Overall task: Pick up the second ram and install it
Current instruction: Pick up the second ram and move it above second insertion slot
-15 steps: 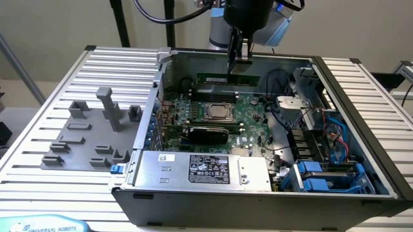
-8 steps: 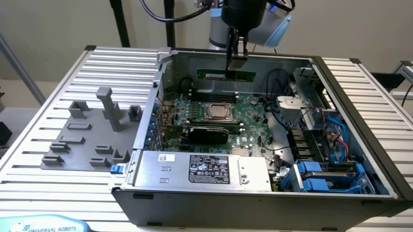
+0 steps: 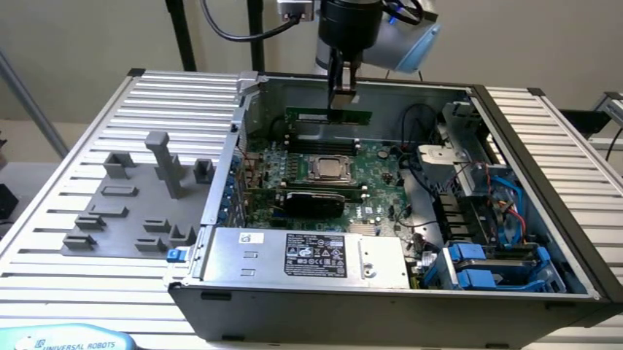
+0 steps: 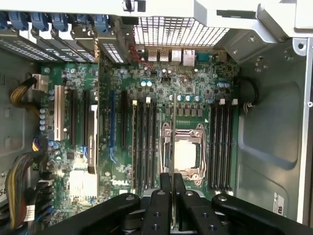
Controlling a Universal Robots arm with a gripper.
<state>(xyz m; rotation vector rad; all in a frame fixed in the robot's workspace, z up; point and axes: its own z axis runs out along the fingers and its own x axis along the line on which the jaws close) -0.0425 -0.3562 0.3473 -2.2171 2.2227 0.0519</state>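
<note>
My gripper [image 3: 341, 93] hangs inside the open computer case, shut on the second ram [image 3: 329, 117], a thin green stick held level by its top edge. It hovers above the CPU socket of the green motherboard, in front of the black memory slots [image 3: 322, 137] at the back. In the wrist view the second ram [image 4: 173, 127] shows edge-on as a thin line running out from between my gripper's [image 4: 173, 185] fingers. It sits over the CPU socket [image 4: 185, 154], between the two banks of memory slots [image 4: 144, 147] and not touching them.
The case walls [image 3: 244, 109] surround the work area. A power supply [image 3: 311, 255] sits at the front, and blue drive caddies [image 3: 486, 266] with cables are at the exterior view's right. A grey parts fixture [image 3: 136, 204] lies outside the case on the slatted table.
</note>
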